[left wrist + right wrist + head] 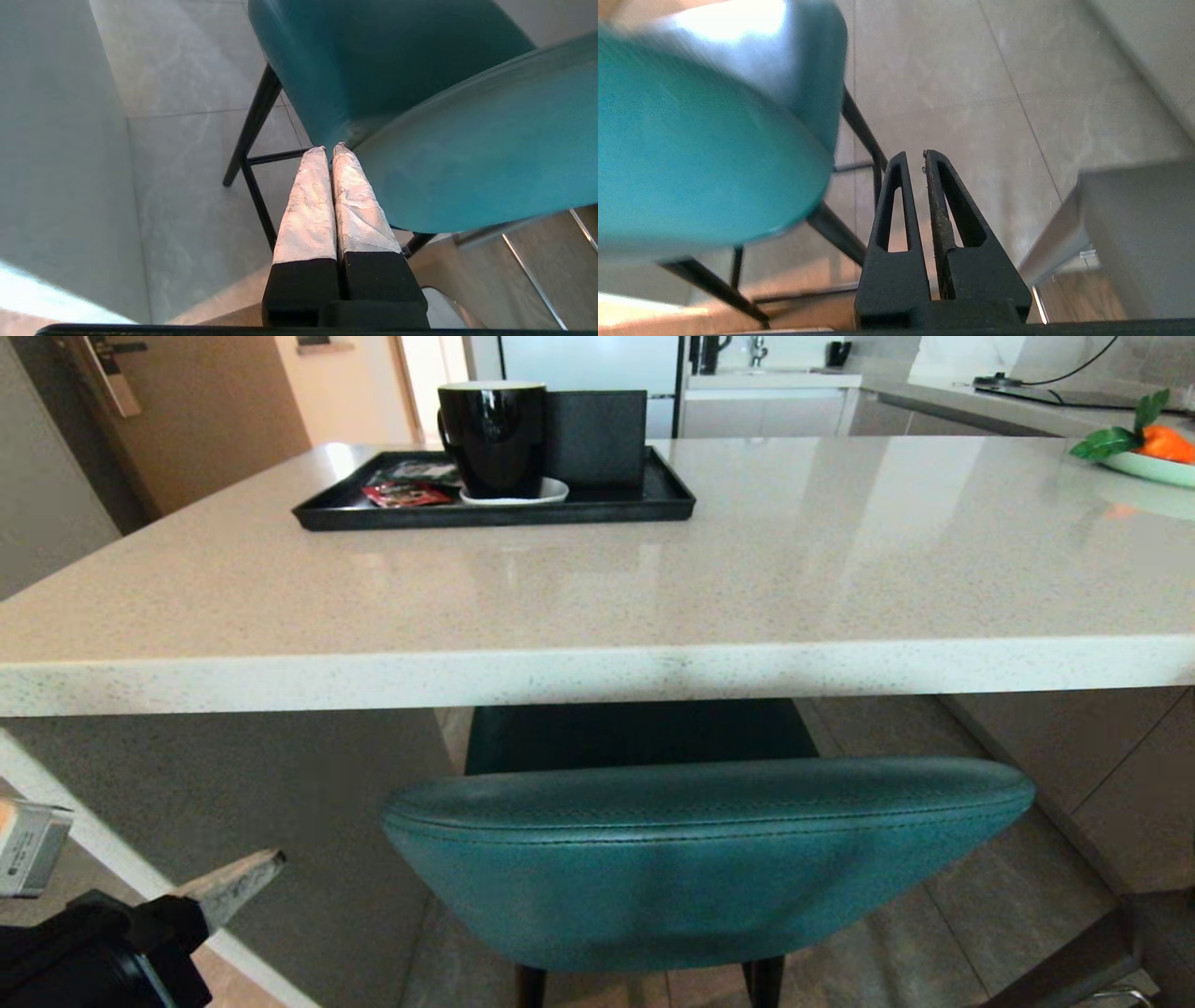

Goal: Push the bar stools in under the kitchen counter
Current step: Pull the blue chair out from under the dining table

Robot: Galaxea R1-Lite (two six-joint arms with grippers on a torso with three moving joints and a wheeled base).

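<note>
A teal bar stool with thin black legs stands before me, its seat under the kitchen counter and its rounded back just outside the thick stone edge. My left gripper is low at the left, a short gap from the back's left end. In the left wrist view my left gripper is shut and empty, its taped tips pointing at the stool where seat meets back. My right gripper is shut on nothing, low beside the stool; it is out of the head view.
A black tray with a black mug sits on the counter, with a plate of fruit at the far right. A grey side panel closes the left under the counter. A chrome bar shows near the floor.
</note>
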